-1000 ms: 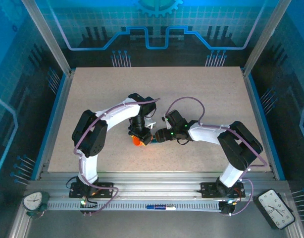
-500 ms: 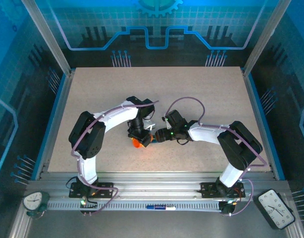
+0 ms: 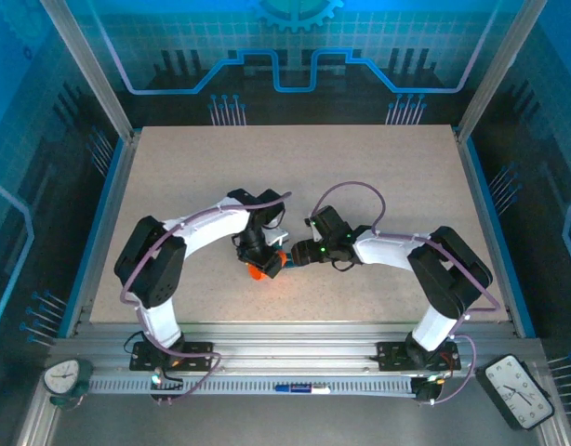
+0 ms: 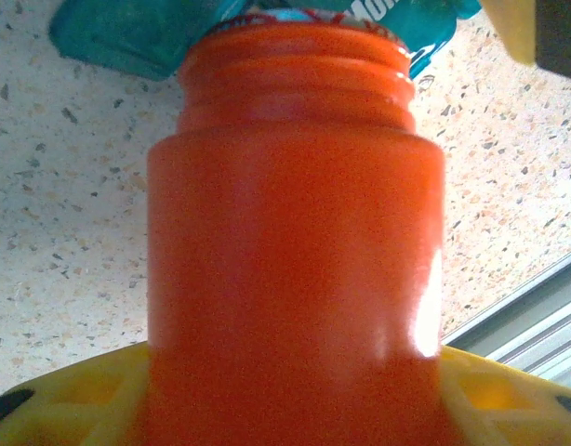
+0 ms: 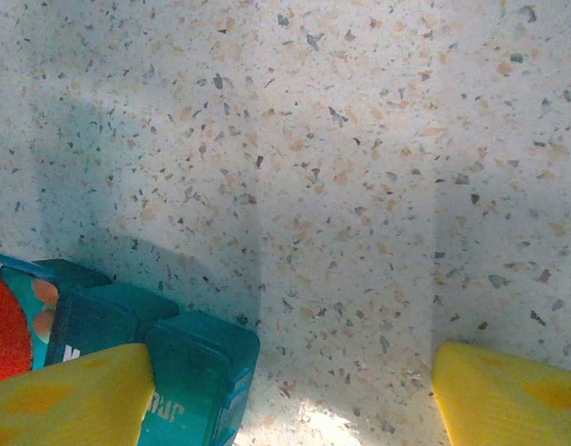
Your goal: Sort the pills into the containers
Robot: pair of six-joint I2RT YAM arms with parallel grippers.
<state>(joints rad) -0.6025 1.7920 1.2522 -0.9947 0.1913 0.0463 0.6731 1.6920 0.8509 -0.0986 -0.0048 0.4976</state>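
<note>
No pills could be confirmed sorted (cells mostly hidden); orange bottle [image 4: 295,279] was gripped by left gripper [image 3: 257,261], tipped at containers [image 5: 188,372], right gripper [image 5: 290,400] was seen open beside them.

- I see the worktop [image 3: 378,177] as a pale beige slab, wider than it is deep, with a blue strip along its left and right edges and a metal rail along its near edge.
- Up close its surface [image 5: 360,139] is speckled with small dark and orange flecks, and soft grey shadows fall across it.
- The containers [image 5: 188,372] rest directly on it: a dark-teal strip of joined square cells, with white lettering on the side of the end cell.
- Through the left wrist camera I get the same teal plastic [image 4: 118,37] against the speckled top [image 4: 62,232].
</note>
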